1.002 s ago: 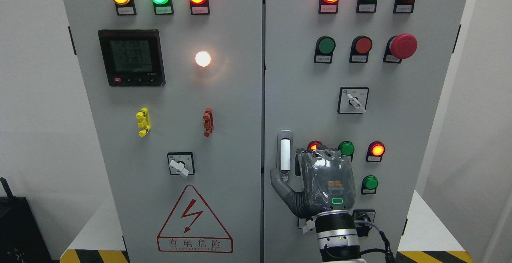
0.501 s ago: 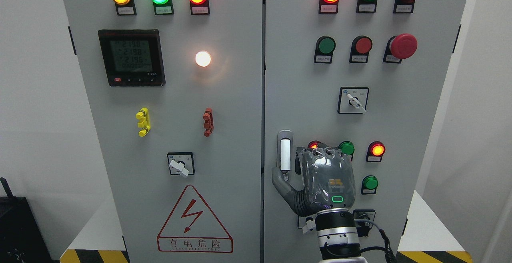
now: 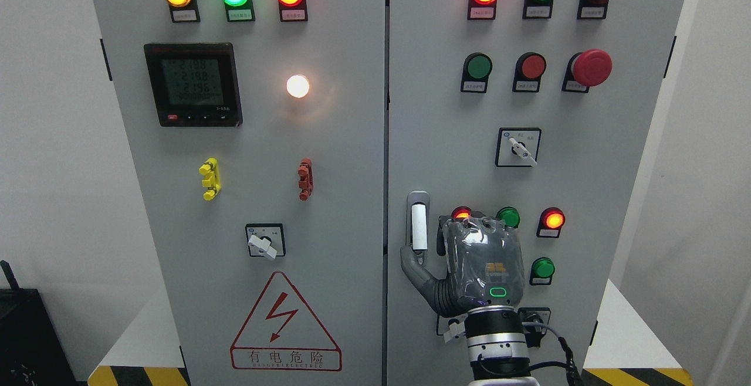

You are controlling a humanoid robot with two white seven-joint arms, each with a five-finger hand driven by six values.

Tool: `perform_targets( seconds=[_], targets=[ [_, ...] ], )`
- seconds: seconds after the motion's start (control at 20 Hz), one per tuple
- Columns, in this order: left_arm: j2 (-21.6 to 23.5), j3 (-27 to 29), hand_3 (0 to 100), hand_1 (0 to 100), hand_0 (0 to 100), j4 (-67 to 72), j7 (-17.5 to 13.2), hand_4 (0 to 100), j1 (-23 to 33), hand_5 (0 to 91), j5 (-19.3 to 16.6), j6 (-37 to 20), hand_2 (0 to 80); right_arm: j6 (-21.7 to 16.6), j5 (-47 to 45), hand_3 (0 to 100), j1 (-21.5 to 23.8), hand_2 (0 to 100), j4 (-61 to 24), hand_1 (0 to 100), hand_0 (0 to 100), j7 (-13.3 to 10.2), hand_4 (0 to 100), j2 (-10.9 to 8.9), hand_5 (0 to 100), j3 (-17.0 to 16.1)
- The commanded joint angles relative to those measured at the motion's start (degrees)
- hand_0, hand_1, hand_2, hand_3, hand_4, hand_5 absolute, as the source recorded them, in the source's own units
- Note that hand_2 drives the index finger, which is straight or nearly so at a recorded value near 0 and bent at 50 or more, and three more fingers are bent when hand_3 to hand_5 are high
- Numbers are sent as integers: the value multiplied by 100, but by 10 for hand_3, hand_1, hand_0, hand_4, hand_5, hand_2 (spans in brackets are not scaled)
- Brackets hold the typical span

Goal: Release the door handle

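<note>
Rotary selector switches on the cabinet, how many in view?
4. One selector switch sits low on the left door above the warning triangle; another selector switch is mid-height on the right door, and two more show low beside the right wrist. The right hand may hide more.

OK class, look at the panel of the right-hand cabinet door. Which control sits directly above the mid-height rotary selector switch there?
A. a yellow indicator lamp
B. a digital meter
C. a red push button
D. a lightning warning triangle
C: on the right door, the red push button sits in the row straight above the rotary selector switch, between a green button and the red mushroom stop.
</note>
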Motion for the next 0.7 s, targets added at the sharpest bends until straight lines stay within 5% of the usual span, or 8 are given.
perform_targets(
  seconds=[0.0,0.65],
  targets=[
    [0,0,107,0,0,0,-3,3,0,0,0,-4,48,12,-12,992,6,767,-15,409,377,-6,766,2,692,-11],
    [0,0,107,0,0,0,-3,4,0,0,0,-4,48,20,-21,992,50,766,-59,422,379,-6,766,10,693,-20]
  ],
)
